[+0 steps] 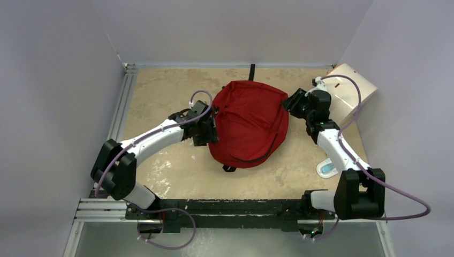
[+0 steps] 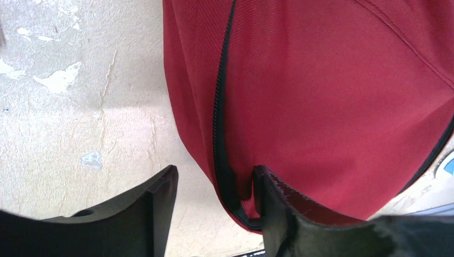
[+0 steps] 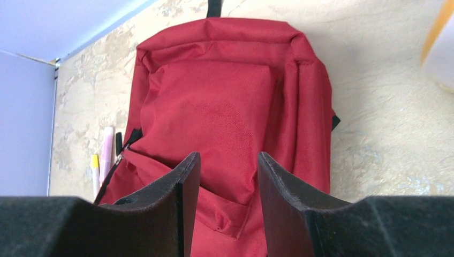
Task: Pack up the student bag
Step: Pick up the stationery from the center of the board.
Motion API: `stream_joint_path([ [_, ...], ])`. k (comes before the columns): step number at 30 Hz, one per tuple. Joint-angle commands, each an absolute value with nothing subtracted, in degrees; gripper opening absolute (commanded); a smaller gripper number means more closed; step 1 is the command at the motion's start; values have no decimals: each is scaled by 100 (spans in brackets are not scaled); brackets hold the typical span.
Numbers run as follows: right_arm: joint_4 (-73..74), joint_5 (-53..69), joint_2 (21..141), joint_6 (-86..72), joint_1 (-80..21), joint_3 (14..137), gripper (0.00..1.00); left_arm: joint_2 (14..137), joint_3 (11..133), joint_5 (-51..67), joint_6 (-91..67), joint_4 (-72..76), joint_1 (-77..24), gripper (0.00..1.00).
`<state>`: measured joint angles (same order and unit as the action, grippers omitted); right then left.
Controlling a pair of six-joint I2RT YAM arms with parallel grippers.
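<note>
— Where is the bag?

— The bag (image 1: 249, 126) lies flat at the middle of the bench (image 1: 160, 96), nearer the far edge. 1 black strap (image 1: 251, 72) runs out toward that edge. My 2 arms flank it.

— And your left pincer?

— My left pincer (image 1: 210, 127) sits at the bag's left side. The top view hides its jaws. The left wrist view shows them spread, with the bag's rim and its black zip (image 2: 218, 107) in the gap. 1 finger (image 2: 278, 214) lies against the red cloth and the other (image 2: 155, 214) is over bare bench. It pinches nothing.

— The right one?

— My right pincer (image 1: 293, 103) is at the bag's right side, toward the far edge. In the right wrist view the jaws are spread with red cloth showing between them and nothing gripped. I cannot tell whether the tips touch the cloth.

— Does any view show something the others miss?

— Only the right wrist view shows a yellow pen (image 3: 95, 171) and a pink pen (image 3: 107, 144), on the bench just beside the bag. The top view shows a white box (image 1: 353, 88) in the far right corner. It also shows a blue-and-white thing (image 1: 326, 168) near the right edge, too small to name.
</note>
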<state>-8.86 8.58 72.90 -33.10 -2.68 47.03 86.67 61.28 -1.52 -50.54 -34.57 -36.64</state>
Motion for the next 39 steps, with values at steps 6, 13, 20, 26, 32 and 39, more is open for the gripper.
stream_joint_path([
  [6,-922,590,7500,-2693,-963,5133,46,9064,6112,-98,-4613,-3055,-3211,23],
  [13,-864,515,8126,-2237,-1418,5555,47,9685,6789,56,-3318,-2770,-2343,0],
  [20,-394,496,8935,-1409,-1559,6531,46,10889,8248,16,-2488,-3083,-2338,0],
  [26,-11,-131,9633,-933,-1803,7232,50,11153,8634,-222,-2406,-3159,-2321,0],
  [32,331,-1168,10164,-447,-2294,7692,59,11199,8587,-228,-2375,-3150,-2299,0],
  [39,533,-1608,10517,-152,-2778,7888,64,11171,8481,-220,-2373,-3062,-2285,0],
])
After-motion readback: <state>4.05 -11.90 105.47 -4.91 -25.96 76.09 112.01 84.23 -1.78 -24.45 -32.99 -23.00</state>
